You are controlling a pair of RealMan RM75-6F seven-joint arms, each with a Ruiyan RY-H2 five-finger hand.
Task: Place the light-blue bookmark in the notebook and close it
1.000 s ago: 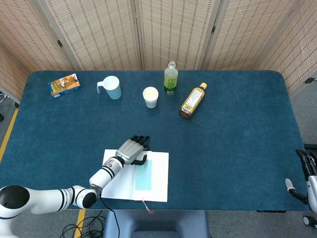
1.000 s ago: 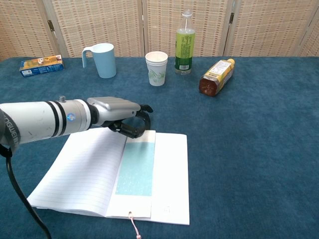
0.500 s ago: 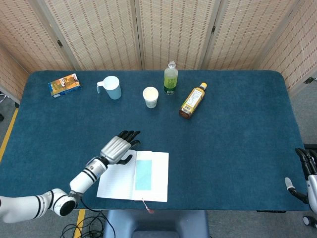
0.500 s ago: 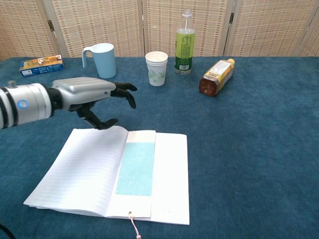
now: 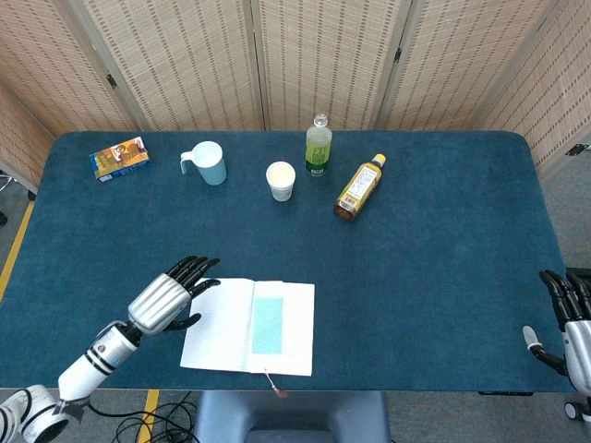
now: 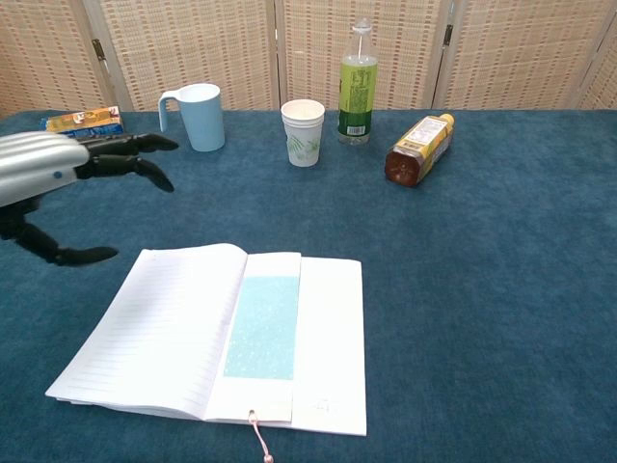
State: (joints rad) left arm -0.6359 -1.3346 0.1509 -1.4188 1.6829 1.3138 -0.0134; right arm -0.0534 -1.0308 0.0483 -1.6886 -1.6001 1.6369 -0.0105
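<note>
The notebook (image 5: 217,340) (image 6: 159,333) lies open near the table's front edge, its left lined page slightly lifted. The light-blue bookmark (image 5: 268,325) (image 6: 264,326) rests flat on the right-hand page beside the spine. A thin ribbon (image 6: 260,442) trails from the notebook's bottom edge. My left hand (image 5: 171,295) (image 6: 58,169) hovers to the left of the notebook, fingers spread and holding nothing. My right hand (image 5: 565,300) shows only at the far right edge of the head view, fingers apart, off the table.
Along the back stand a light-blue mug (image 5: 209,162), a paper cup (image 5: 281,180) and a green bottle (image 5: 318,148). A brown bottle (image 5: 359,187) lies on its side. A small snack box (image 5: 120,158) sits at the back left. Blue cloth covers the table (image 5: 434,258).
My left hand has lifted off the notebook's top edge and drawn back to the left, opening its fingers. The bookmark stays on the page. The right hand has barely moved.
</note>
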